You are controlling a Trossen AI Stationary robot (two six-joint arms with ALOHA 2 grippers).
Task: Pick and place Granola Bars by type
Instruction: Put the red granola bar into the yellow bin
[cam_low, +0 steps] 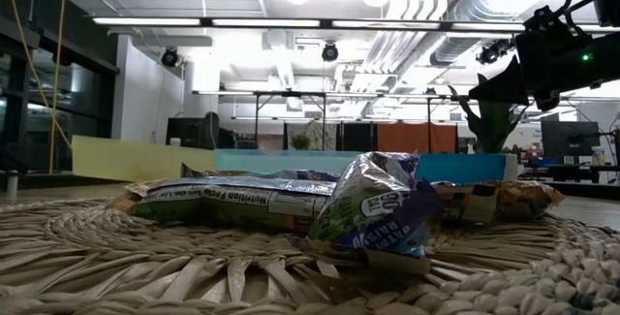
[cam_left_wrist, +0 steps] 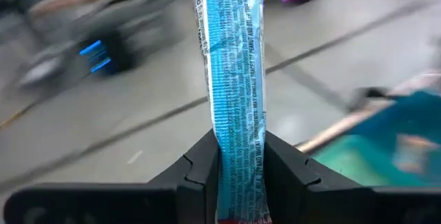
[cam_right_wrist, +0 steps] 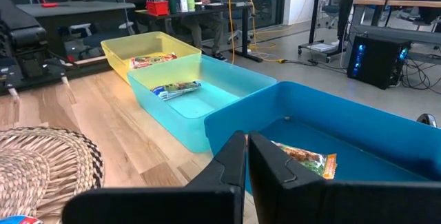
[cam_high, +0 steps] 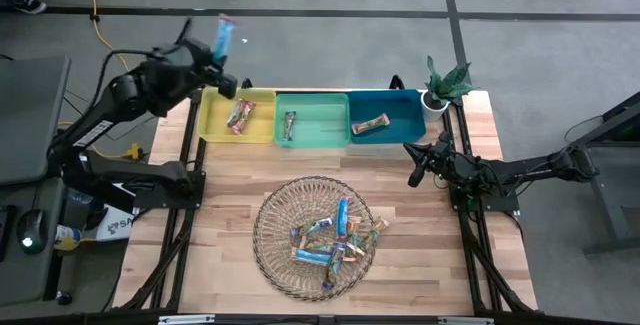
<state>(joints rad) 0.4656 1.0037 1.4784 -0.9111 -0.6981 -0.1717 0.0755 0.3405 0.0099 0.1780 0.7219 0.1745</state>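
Note:
My left gripper (cam_high: 217, 68) is raised beside the far left corner of the yellow bin (cam_high: 238, 115) and is shut on a blue granola bar (cam_high: 225, 35). My right gripper (cam_high: 415, 175) hovers shut just near of the teal bin (cam_high: 385, 115); in its wrist view the fingers (cam_right_wrist: 247, 162) are closed on nothing. Several more bars (cam_high: 335, 240) lie piled on the round wicker plate (cam_high: 275, 255). Two red-pink bars lie in the yellow bin, one bar (cam_high: 289, 125) in the green bin (cam_high: 315, 130), and one orange-tan bar (cam_high: 370, 124) in the teal bin. My left gripper pinches the blue bar between its two fingers (cam_left_wrist: 207, 165) near one end (cam_left_wrist: 238, 182). The fingers lie along the bar, and most of its length (cam_left_wrist: 231, 58) sticks straight out past the fingertips. The bar is lifted clear of the table and bins.
The three bins stand side by side along the table's far edge, with a small potted plant (cam_high: 445, 85) at the far right corner. Bare wood lies between the bins and the wicker plate. The low view shows the bar pile (cam_low: 368, 208) close up on the plate.

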